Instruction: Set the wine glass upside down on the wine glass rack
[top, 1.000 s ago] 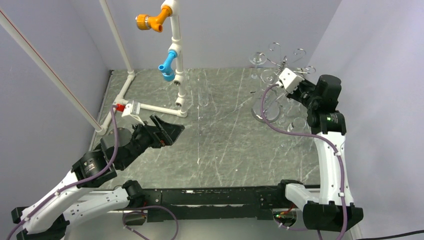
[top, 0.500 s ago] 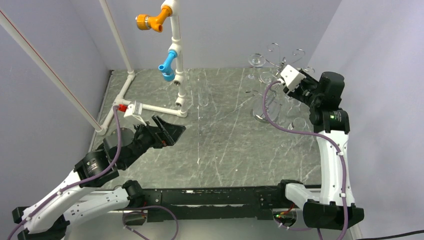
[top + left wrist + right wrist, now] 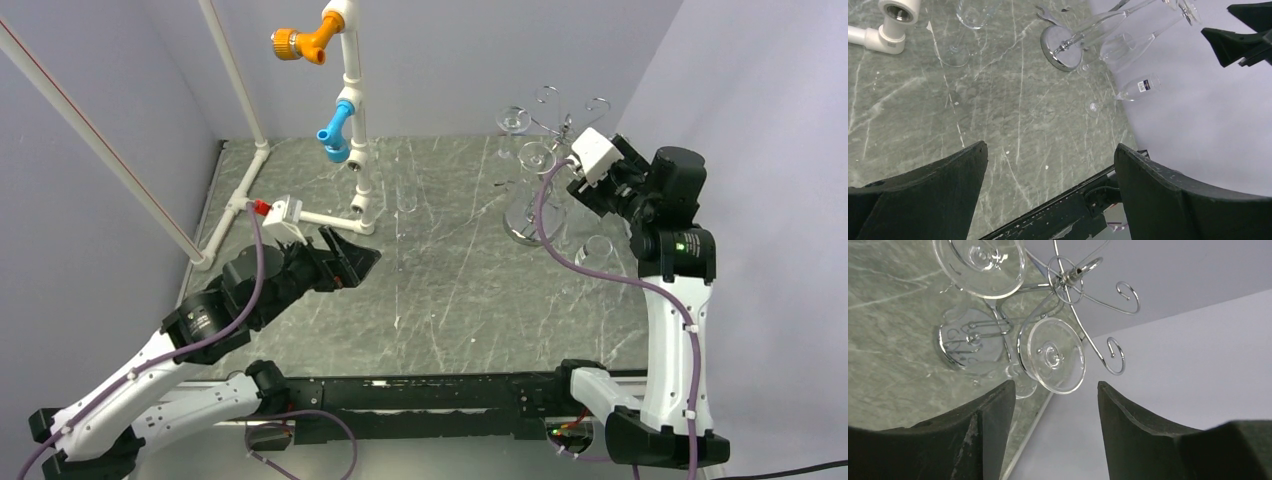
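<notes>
The chrome wine glass rack (image 3: 529, 222) stands at the far right of the table. Two wine glasses hang upside down from its curled arms, their feet uppermost: one (image 3: 514, 120) at the back, one (image 3: 536, 156) nearer my right gripper. In the right wrist view the rack hub (image 3: 1071, 274) and both glass feet show, the far one (image 3: 980, 262) and the near one (image 3: 1055, 357). My right gripper (image 3: 1055, 405) is open and empty, just right of the near glass (image 3: 578, 186). My left gripper (image 3: 350, 262) is open and empty over the table's left middle.
A white pipe frame (image 3: 355, 150) with orange and blue fittings stands at the back left. An upright glass (image 3: 407, 200) stands beside it. Another glass (image 3: 597, 248) stands by the right arm, near the table's right edge and wall. The rack base shows in the left wrist view (image 3: 1063, 42).
My right gripper has opened and shifted slightly right, still beside the rack, with the near glass left hanging. My left gripper has shifted slightly right and farther in.
</notes>
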